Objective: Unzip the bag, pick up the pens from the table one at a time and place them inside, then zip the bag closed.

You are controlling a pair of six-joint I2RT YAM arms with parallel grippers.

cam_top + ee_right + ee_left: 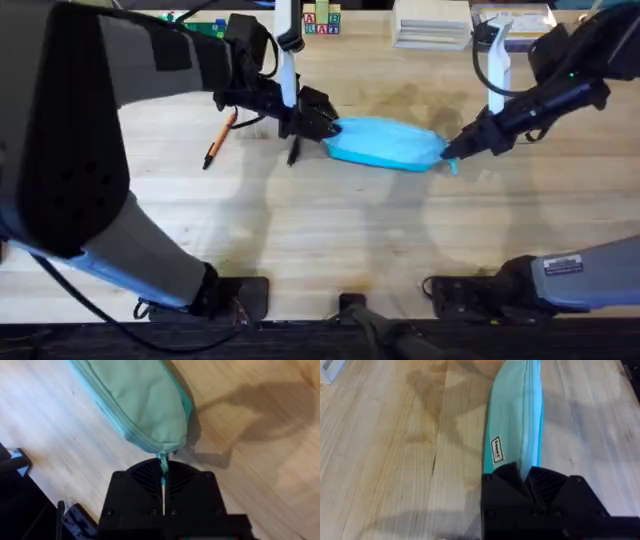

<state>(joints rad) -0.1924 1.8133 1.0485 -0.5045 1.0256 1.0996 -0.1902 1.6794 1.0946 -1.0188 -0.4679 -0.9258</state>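
Overhead shows your bag (pixel 385 143) lying mid-table (pixel 320 230), your left gripper (pixel 322 120) pinching its left end and your right gripper (pixel 452 150) clamped on the zipper tab at its right end. Orange pen (pixel 219 139) lies far left; black pen (pixel 293 150) just beside the left gripper.
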